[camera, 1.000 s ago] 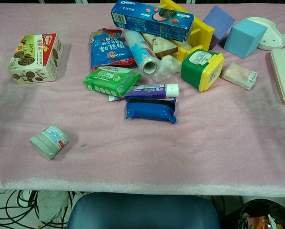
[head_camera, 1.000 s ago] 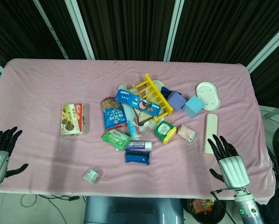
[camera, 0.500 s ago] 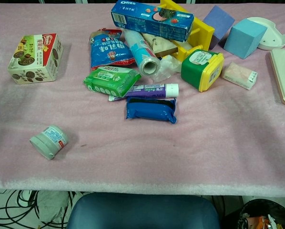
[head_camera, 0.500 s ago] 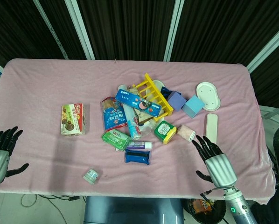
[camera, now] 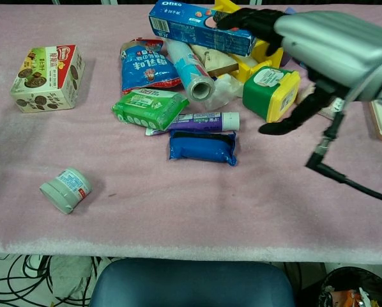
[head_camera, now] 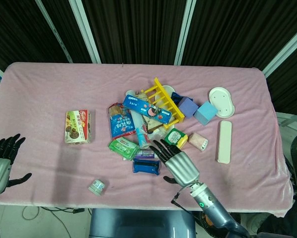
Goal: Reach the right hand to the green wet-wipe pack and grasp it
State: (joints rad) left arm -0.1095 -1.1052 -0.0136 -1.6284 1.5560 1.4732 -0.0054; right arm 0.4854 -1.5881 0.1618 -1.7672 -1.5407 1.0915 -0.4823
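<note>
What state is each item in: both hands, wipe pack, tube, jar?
Right hand: open, above the table, holding nothing.
Left hand: open, holding nothing.
Wipe pack: flat, ungrasped.
Tube: capped, on its side.
Jar: lidded, tipped over.

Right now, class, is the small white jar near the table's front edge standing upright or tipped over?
Tipped over: the small white jar lies on its side on the pink cloth.
</note>
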